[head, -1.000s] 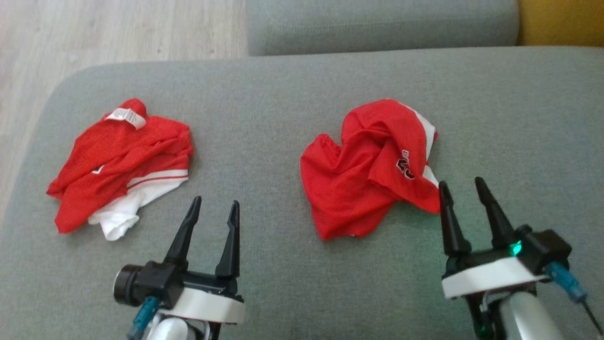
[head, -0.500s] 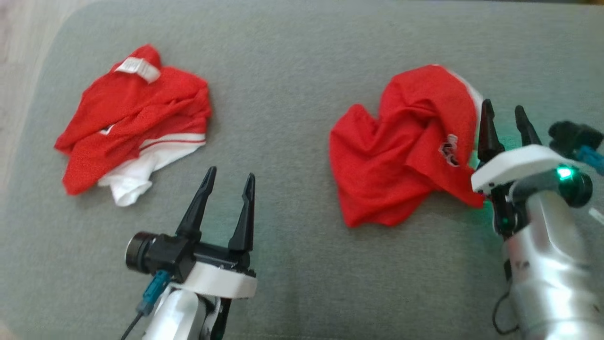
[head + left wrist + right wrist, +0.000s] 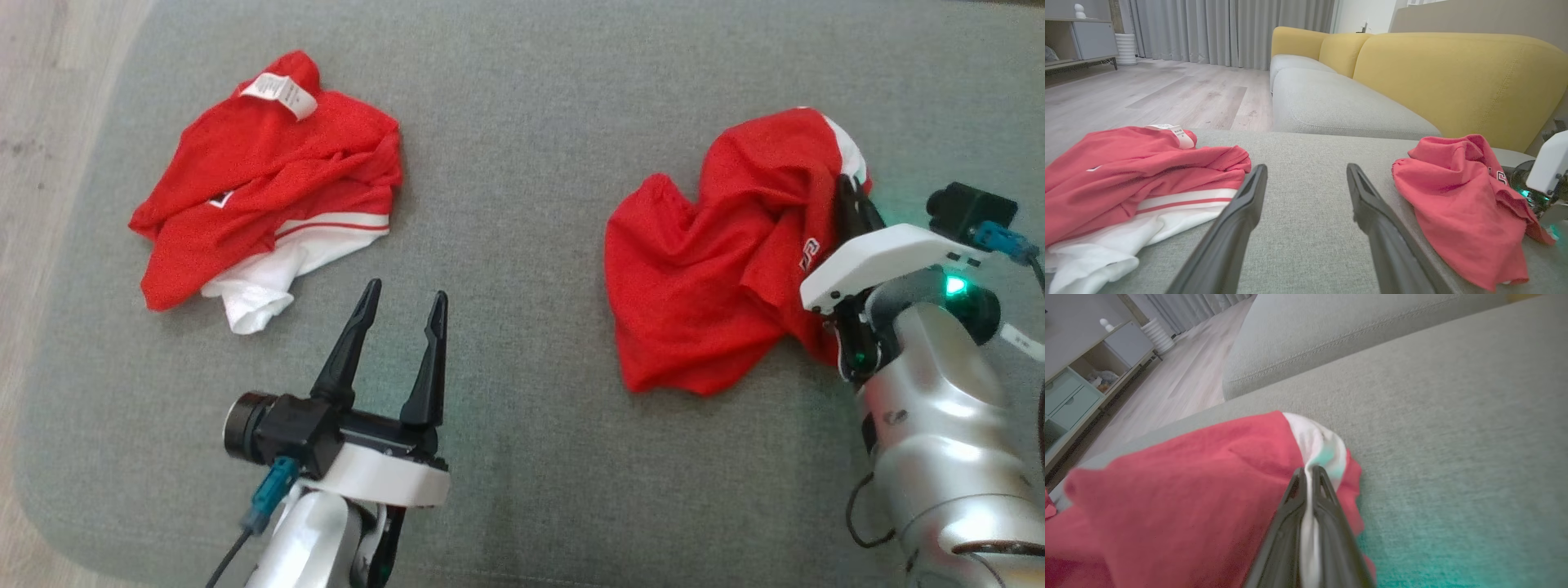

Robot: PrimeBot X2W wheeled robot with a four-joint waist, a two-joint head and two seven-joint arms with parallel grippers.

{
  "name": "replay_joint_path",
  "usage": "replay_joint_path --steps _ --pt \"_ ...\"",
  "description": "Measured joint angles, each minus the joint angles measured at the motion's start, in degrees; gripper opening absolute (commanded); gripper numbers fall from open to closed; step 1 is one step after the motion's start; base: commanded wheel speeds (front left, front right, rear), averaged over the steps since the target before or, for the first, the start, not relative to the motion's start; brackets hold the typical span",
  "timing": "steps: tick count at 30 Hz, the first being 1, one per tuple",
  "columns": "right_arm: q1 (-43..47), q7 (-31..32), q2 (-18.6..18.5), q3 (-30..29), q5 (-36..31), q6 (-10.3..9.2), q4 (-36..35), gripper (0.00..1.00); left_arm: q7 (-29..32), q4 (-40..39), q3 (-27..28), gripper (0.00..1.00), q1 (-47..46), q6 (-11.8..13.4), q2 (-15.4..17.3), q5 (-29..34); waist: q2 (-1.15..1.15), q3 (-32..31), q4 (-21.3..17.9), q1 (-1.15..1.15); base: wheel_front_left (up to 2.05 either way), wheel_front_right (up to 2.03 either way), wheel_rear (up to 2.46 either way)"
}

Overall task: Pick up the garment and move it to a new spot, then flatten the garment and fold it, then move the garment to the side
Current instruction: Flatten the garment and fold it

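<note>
A crumpled red garment (image 3: 710, 269) with a white edge lies on the right of the grey cushion (image 3: 522, 122). My right gripper (image 3: 849, 192) sits at its right edge, shut on the white trim. In the right wrist view the fingertips (image 3: 1308, 471) pinch a strip of white cloth of the garment (image 3: 1188, 490). My left gripper (image 3: 404, 298) hovers open over bare cushion between the two cloth piles, holding nothing. The left wrist view shows the open left gripper (image 3: 1306, 169) with the garment (image 3: 1453, 204) to its right.
A second red and white garment (image 3: 261, 180) with a white label lies crumpled at the cushion's left, also in the left wrist view (image 3: 1126, 171). Wooden floor (image 3: 41, 122) runs past the cushion's left edge. A yellow sofa back (image 3: 1453, 73) rises behind.
The head camera has tilted down. My right gripper went forward along the garment's right edge and shut on its white trim. The left gripper stayed open.
</note>
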Motion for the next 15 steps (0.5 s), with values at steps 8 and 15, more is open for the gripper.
replay_joint_path --steps 8,15 --pt "-2.8 -4.7 -3.8 0.8 -0.6 0.00 0.0 0.00 0.0 0.2 0.3 1.00 0.3 0.0 -0.2 0.0 0.00 -4.1 -0.3 -0.01 0.00 0.00 0.00" --pt "-14.6 -5.9 -10.9 0.5 -4.8 0.00 -3.0 0.00 0.0 -0.2 1.6 1.00 2.4 0.2 -0.2 -0.4 0.00 -8.6 0.1 -0.01 0.00 0.00 0.00"
